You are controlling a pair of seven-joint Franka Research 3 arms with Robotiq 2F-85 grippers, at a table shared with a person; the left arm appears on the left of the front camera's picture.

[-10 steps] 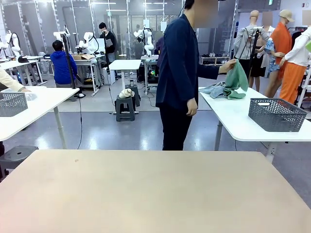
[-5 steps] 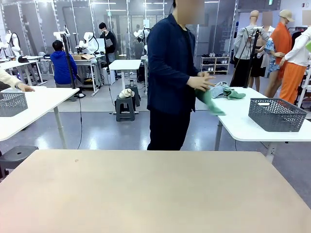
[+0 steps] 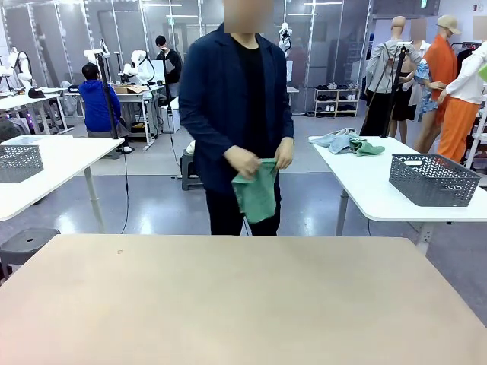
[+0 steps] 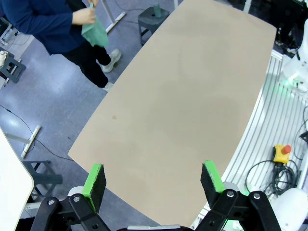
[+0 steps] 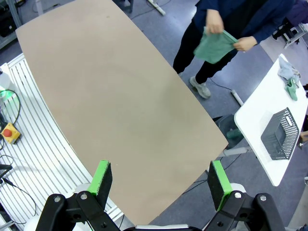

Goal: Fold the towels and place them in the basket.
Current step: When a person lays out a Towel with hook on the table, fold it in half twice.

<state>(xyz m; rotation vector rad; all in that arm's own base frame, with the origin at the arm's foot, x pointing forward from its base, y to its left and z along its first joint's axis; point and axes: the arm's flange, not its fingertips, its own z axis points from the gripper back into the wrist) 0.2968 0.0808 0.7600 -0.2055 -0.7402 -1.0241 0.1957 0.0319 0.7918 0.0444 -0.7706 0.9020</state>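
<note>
Person (image 3: 221, 99) holding towel (image 3: 256, 196) beyond tan table (image 3: 243, 304), basket (image 3: 434, 181) on white side table (image 3: 365, 190), left claw (image 4: 153, 175) and right claw (image 5: 160, 175) spread

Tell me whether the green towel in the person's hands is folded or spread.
Neither neatly folded nor spread flat: the towel hangs crumpled from the person's hands, short of the table.

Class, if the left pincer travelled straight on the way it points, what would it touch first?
Probably the beige table, ahead of the open left pincer; nothing shows in between, though depth is hard to judge.
</note>
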